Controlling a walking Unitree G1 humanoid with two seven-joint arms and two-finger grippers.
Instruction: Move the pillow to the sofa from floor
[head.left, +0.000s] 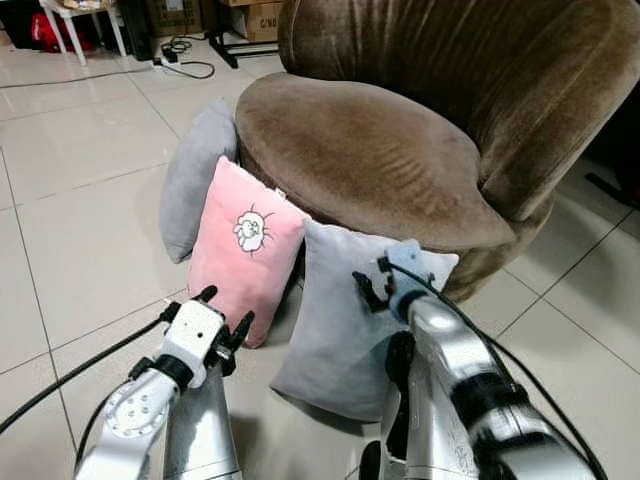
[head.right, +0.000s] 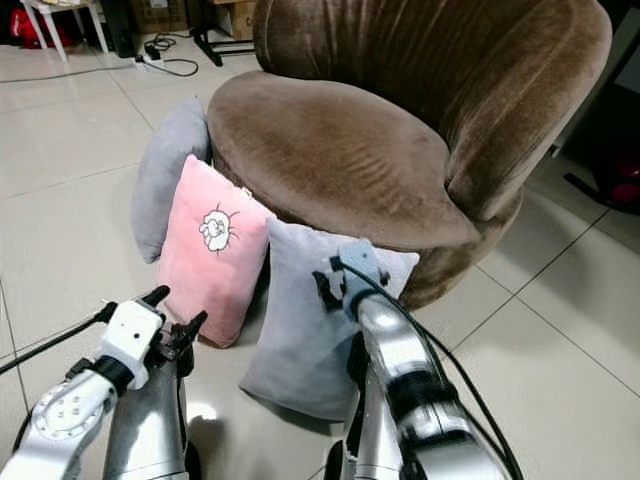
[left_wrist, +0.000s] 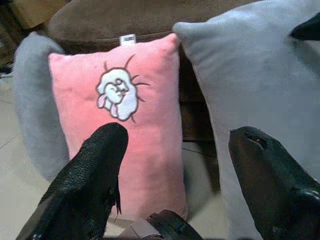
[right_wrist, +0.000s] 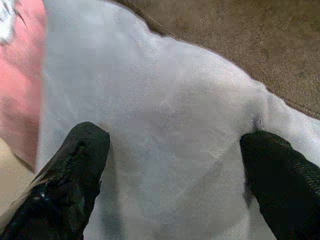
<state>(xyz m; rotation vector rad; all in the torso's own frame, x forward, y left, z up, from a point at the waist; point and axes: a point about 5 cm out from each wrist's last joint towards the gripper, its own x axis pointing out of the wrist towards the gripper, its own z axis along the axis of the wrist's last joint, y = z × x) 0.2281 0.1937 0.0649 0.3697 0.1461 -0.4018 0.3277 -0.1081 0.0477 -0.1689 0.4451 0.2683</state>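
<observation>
Three pillows stand on the tiled floor, leaning against the brown sofa (head.left: 370, 150). The pink pillow (head.left: 245, 250) with a sheep drawing is in the middle. A darker grey pillow (head.left: 195, 175) stands behind it to the left, and a light grey pillow (head.left: 335, 320) in front to the right. My left gripper (head.left: 226, 308) is open, just short of the pink pillow's lower edge. In the left wrist view one finger is in front of that pillow, the other in front of the light grey one. My right gripper (right_wrist: 175, 135) is open against the top of the light grey pillow (right_wrist: 165, 100), with both fingers at its front face.
White table legs (head.left: 85, 20), a power strip with cables (head.left: 175, 55) and cardboard boxes (head.left: 262, 18) stand at the back of the room. Bare tiled floor (head.left: 80, 200) stretches to the left. A dark object (head.left: 615, 185) lies at the right edge.
</observation>
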